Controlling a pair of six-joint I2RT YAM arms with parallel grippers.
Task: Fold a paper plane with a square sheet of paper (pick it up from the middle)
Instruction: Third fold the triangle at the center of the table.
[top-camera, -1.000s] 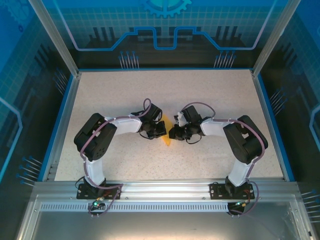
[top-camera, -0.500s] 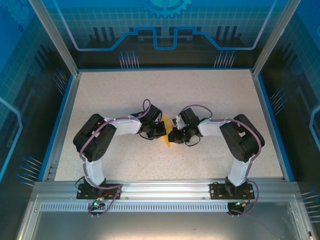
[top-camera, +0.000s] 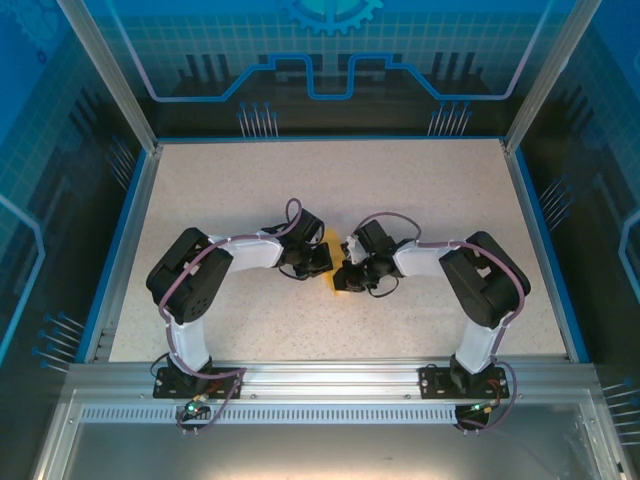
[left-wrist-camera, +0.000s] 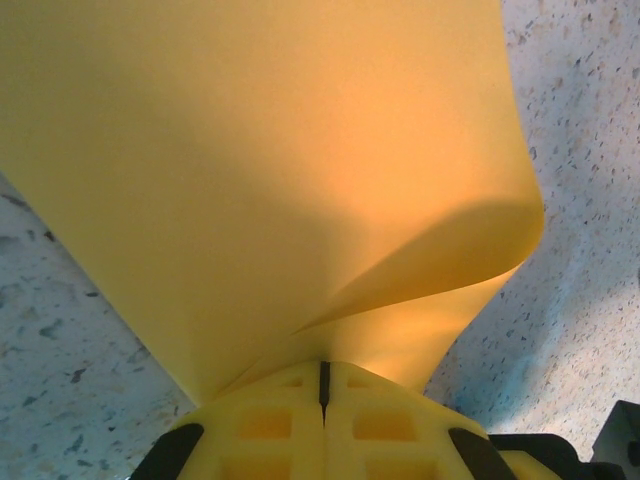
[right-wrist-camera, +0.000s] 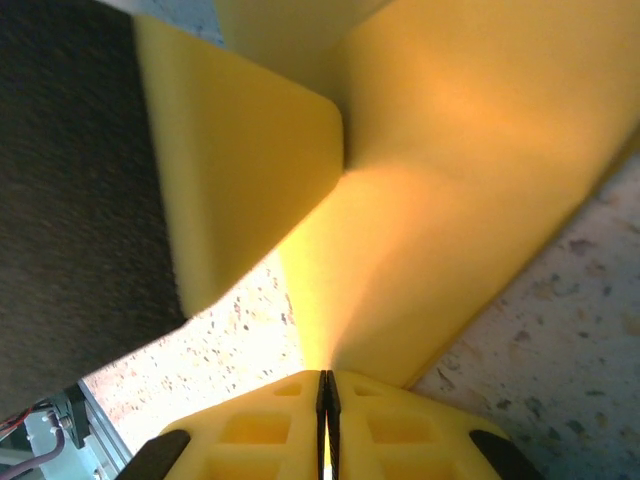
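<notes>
Paper (left-wrist-camera: 270, 180), curling, being held near desk (top-camera: 250, 190) centre: left gripper (left-wrist-camera: 323, 385) clamping one edge, right gripper (right-wrist-camera: 326, 385) clamping another.

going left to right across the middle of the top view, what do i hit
left arm's elbow -> left gripper -> orange-yellow paper -> right gripper -> right arm's elbow. Both grippers are shut on the paper, which sits between them.
</notes>
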